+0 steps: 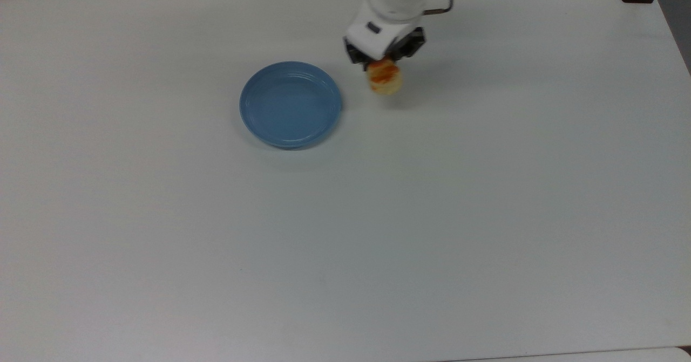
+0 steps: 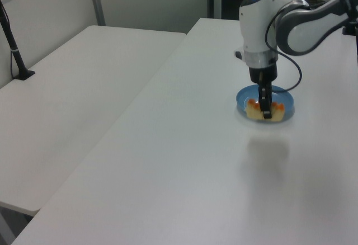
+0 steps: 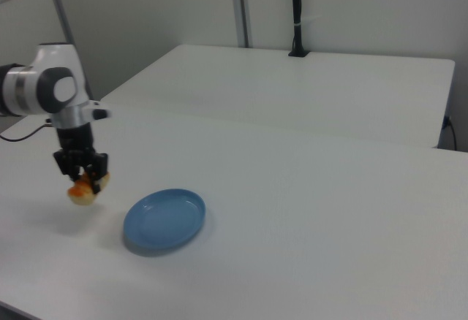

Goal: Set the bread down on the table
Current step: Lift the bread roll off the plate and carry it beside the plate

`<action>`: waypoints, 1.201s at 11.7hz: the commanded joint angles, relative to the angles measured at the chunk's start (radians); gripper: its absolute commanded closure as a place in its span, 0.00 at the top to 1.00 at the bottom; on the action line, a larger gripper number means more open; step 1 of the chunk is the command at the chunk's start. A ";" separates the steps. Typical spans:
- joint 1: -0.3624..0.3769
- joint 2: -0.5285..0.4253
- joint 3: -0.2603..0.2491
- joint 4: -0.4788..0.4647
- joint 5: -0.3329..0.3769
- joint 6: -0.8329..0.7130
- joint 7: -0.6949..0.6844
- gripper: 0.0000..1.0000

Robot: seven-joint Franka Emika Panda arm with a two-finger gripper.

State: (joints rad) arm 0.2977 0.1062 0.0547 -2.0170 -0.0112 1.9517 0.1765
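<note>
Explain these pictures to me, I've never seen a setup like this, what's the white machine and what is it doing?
The white machine is a robot arm. At its tip is the end effector, a two-finger clamp, opening around a small bread. Three cameras watch the same moment: one from above, two from opposite sides. On the big white table sits one blue plate, with nothing on it. In the top view the bread hangs to the plate's right, off the plate; the right view shows it raised above the table, with a shadow beneath. In the left view the bread lines up in front of the plate.
</note>
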 commanded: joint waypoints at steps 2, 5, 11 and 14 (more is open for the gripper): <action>0.073 0.071 0.062 0.003 0.010 0.123 0.155 0.54; 0.095 0.139 0.062 0.003 -0.009 0.174 0.199 0.71; 0.049 0.048 0.062 0.055 -0.039 0.033 0.232 1.00; -0.104 -0.023 0.076 0.205 -0.038 -0.132 0.196 1.00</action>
State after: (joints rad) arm 0.2975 0.1478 0.1186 -1.8960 -0.0414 1.9307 0.3917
